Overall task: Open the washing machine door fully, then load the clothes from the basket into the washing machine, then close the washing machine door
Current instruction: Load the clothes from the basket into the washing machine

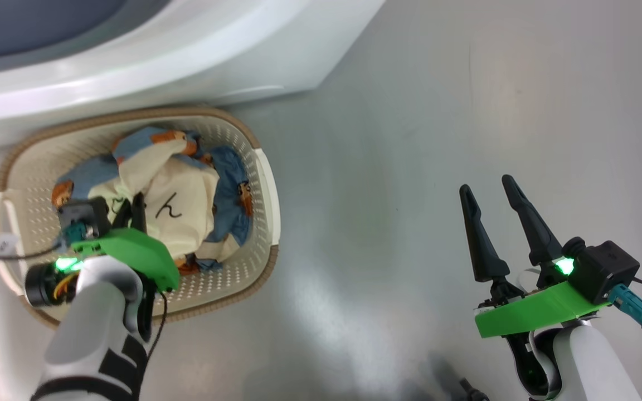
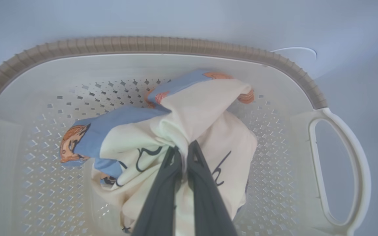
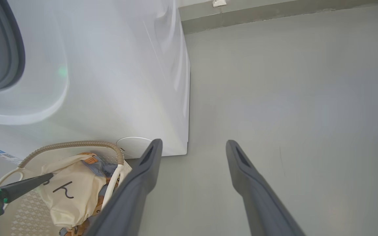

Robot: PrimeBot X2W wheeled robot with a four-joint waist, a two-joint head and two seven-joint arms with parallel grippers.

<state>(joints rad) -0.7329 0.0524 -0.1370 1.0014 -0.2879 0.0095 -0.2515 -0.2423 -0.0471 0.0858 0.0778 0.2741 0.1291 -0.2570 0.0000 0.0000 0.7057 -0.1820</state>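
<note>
Your left gripper (image 2: 183, 150) is down inside the basket (image 1: 131, 114), fingers pinched tight on a cream fold of the clothes (image 1: 181, 206), with the tips half buried in the cloth. The blue bear-print part shows widely around the cream. The washing machine (image 1: 187, 50) sits just behind the basket, cut off by the frame, showing just a sliver of grey gasket (image 3: 15, 49). Well right of the basket, your right gripper (image 1: 487, 185) hangs over the floor (image 1: 382, 167), fingers spread wide, holding nothing.
</note>
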